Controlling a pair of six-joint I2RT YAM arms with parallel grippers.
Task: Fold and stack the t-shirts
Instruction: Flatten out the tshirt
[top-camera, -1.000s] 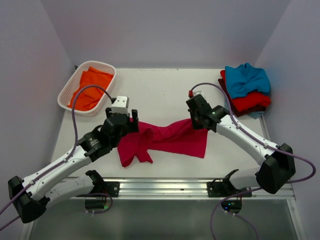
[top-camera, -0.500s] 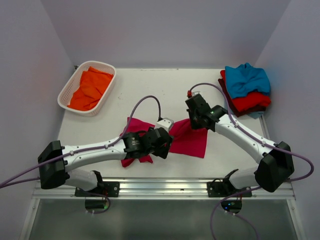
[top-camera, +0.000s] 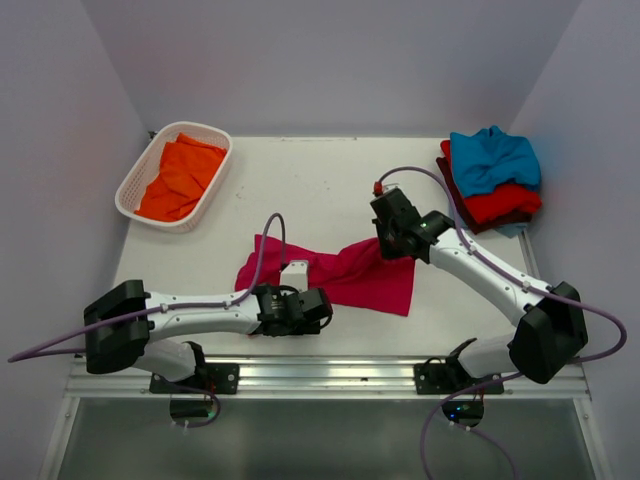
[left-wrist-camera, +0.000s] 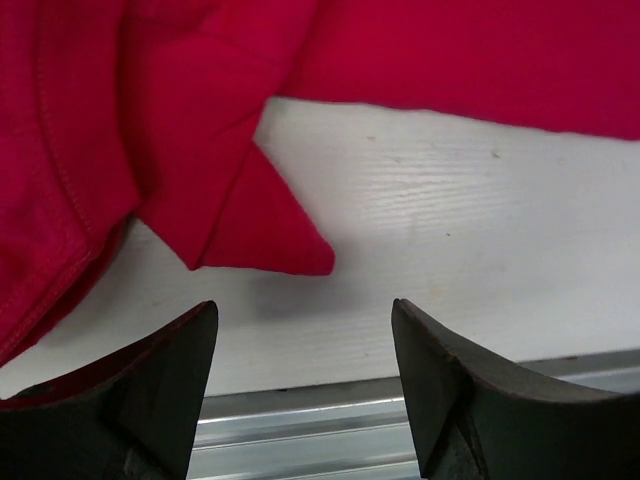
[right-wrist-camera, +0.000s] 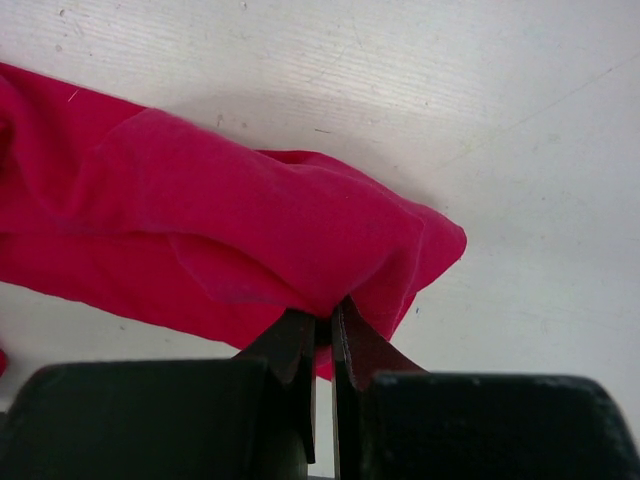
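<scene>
A crimson-pink t-shirt (top-camera: 370, 280) lies crumpled across the middle of the table. My right gripper (top-camera: 392, 242) is shut on a fold at its far right edge, and the right wrist view shows cloth (right-wrist-camera: 250, 230) pinched between the jaws of that gripper (right-wrist-camera: 325, 312). My left gripper (top-camera: 305, 312) hovers low at the shirt's near edge. In the left wrist view this gripper (left-wrist-camera: 303, 305) is open over bare table, with a pointed shirt corner (left-wrist-camera: 290, 250) just beyond the fingertips. An orange t-shirt (top-camera: 180, 175) sits in the basket. Teal-blue (top-camera: 490, 158), red (top-camera: 508, 203) and maroon (top-camera: 447, 178) t-shirts are stacked at the back right.
The white lattice basket (top-camera: 205, 130) stands at the back left. An aluminium rail (top-camera: 330, 372) runs along the table's near edge, close under the left gripper. Purple cables loop over both arms.
My left arm has swung from the shirt's far left corner round to its near edge, low by the rail. The shirt's left part still lies crumpled. The right gripper has stayed put.
</scene>
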